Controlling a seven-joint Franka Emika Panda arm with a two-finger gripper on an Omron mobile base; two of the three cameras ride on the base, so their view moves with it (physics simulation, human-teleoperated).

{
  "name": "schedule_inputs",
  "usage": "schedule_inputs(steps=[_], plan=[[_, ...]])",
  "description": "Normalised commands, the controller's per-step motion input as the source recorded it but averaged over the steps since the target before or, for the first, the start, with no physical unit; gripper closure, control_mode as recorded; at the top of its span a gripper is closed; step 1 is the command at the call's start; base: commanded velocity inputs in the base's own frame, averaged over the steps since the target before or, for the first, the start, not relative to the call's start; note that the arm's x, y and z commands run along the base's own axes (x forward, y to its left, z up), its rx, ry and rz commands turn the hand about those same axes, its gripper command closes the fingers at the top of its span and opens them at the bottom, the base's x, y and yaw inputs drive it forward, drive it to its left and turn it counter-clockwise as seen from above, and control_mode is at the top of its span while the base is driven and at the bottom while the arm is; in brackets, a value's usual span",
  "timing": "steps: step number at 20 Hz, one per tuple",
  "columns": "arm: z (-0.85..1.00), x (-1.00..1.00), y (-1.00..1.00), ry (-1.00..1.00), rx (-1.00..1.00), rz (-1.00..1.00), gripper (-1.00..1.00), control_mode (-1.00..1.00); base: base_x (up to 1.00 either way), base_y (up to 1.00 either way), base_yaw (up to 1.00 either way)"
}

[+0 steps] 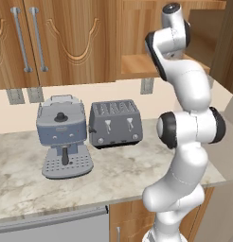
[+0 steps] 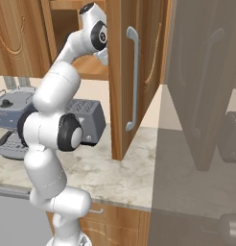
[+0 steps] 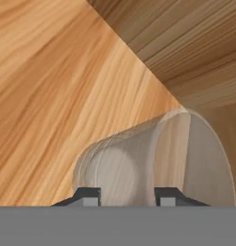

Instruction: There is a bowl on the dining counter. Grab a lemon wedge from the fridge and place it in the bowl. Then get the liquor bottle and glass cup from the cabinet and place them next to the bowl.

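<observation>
Up close, glass cup (image 3: 153,163) between gripper (image 3: 128,196) fingertips, contact unclear, jaws' hold can't be told, hand hidden inside cabinet (image 2: 121,72).

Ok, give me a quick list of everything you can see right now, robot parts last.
glass cup: 1, clear, inside the wooden cabinet, right in front of the gripper
coffee machine: 1, blue-grey, on the counter, left of the toaster
toaster: 1, dark grey, on the counter beside the coffee machine
counter: 1, beige marble, below the cabinets
cabinet door: 1, wood with grey handle, swung open
outlets: 3, grey, on the back wall
arm: 1, white with dark joints, reaching up into the cabinet
gripper: 1, dark fingers either side of the cup; grip not certain
</observation>
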Motion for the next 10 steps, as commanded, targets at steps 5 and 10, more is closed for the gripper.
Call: schedule_inputs(steps=[5, 10], plan=[[0.0, -0.53, 0.06, 0.0, 0.0, 0.0, 1.0, -1.0, 0.0, 0.0, 0.0], [0.0, -0.84, 0.14, 0.0, 0.0, 0.0, 1.0, -1.0, 0.0, 0.0, 0.0]])
